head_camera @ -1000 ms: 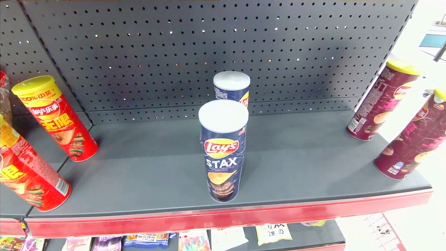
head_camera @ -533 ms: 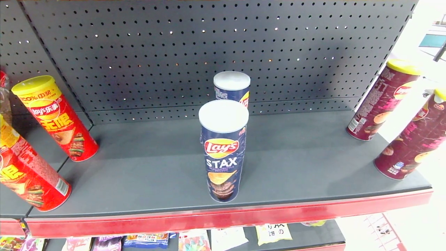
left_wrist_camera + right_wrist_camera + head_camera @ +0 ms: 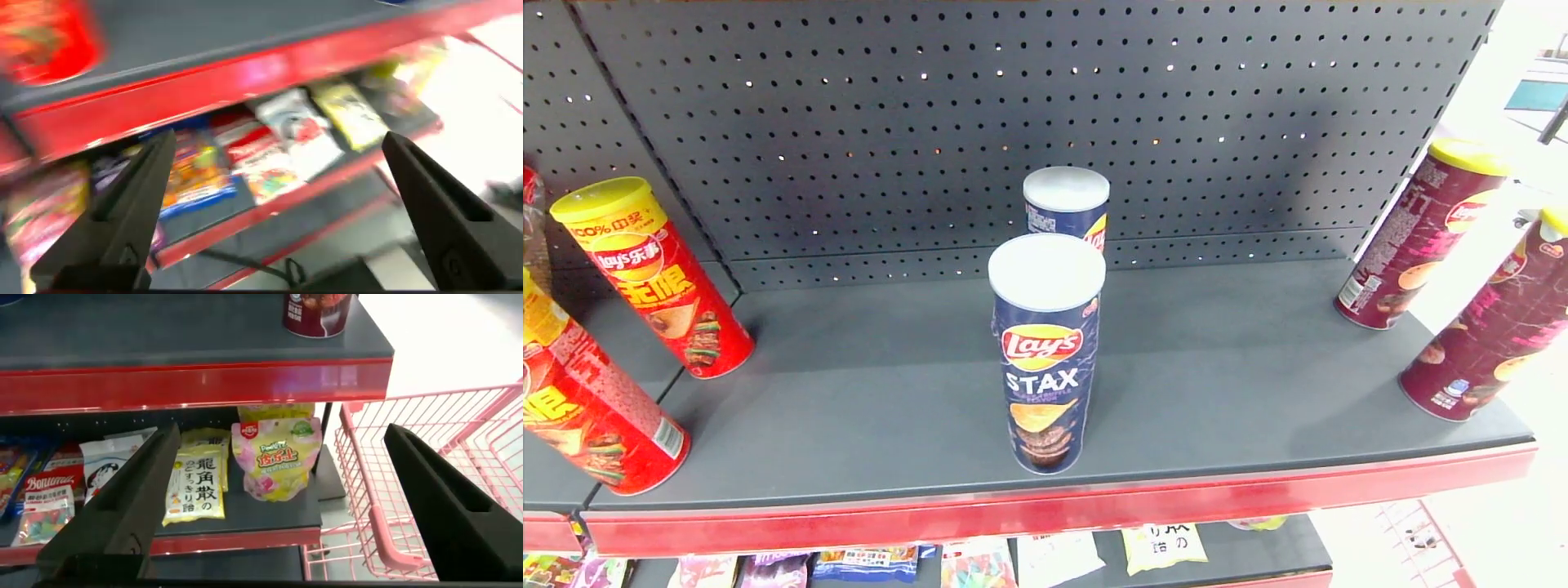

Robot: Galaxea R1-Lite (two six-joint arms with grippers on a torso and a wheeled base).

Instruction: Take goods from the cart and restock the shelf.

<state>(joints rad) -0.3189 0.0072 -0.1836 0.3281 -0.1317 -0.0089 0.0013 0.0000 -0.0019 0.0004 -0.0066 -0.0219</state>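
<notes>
Right wrist view: right claw (image 3: 282,510) spread and empty, cart (image 3: 382,532) just beside it, shelf (image 3: 196,376) ahead; left claw (image 3: 278,212) spread too.

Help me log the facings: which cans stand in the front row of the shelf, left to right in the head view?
Red can → blue can → maroon can.

I see the rear blue can (image 3: 1065,200) half hidden behind the front blue can (image 3: 1045,359); a red can (image 3: 584,412) is cut off at lower left; in the left wrist view the snack bags (image 3: 278,151) are blurred.
</notes>
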